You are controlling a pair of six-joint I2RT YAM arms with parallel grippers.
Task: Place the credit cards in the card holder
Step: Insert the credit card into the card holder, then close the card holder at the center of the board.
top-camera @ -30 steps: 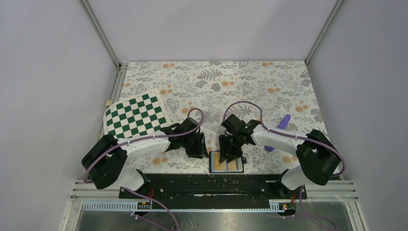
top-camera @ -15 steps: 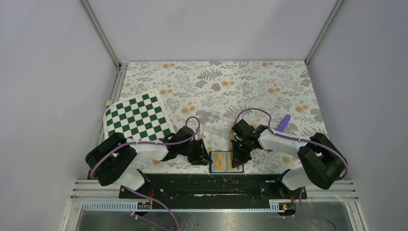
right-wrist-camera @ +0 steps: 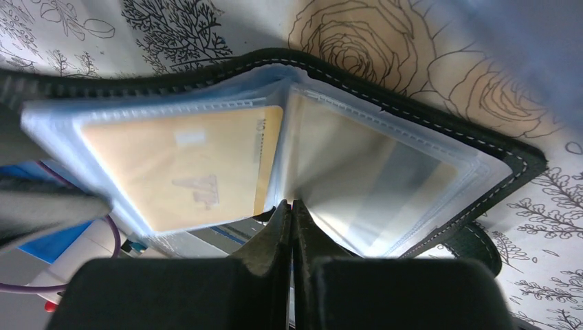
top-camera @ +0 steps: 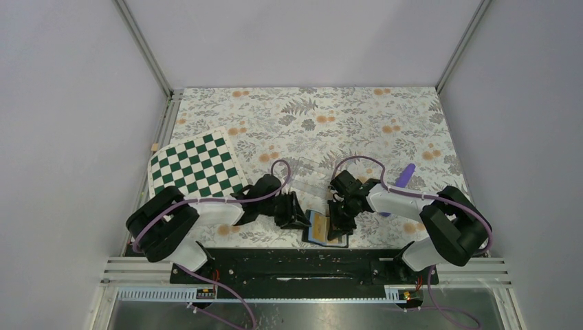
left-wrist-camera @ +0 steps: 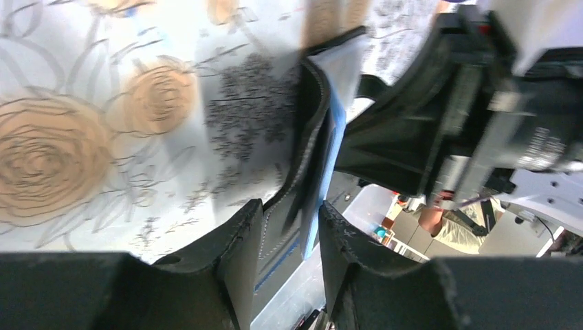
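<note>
The card holder [top-camera: 323, 230] lies open at the near edge of the floral table [top-camera: 309, 117], between the two arms, with its left half tipped up off the cloth. The left gripper [top-camera: 297, 214] has its fingers [left-wrist-camera: 240, 254] part open, loosely round the edge of that raised flap, black cover and pale blue pocket together, and appears to be what holds it up. The right gripper [top-camera: 338, 223] is clenched on nothing; in its wrist view its joined fingertips rest at the holder's fold, between the two pockets. One orange credit card [right-wrist-camera: 179, 172] sits fully inside the clear pocket of the left half. The right pocket shows mostly glare with a tan tint behind it, so a second card may be seated there, but the views do not settle it. No loose card shows on the table in the top view; only a green chessboard mat [top-camera: 196, 168], a clear plastic box [top-camera: 309, 175] and a purple cylinder [top-camera: 408, 175] lie farther out. The loading therefore looks finished or nearly so. What seems left is to press any card fully home and perhaps fold the holder shut.
</note>
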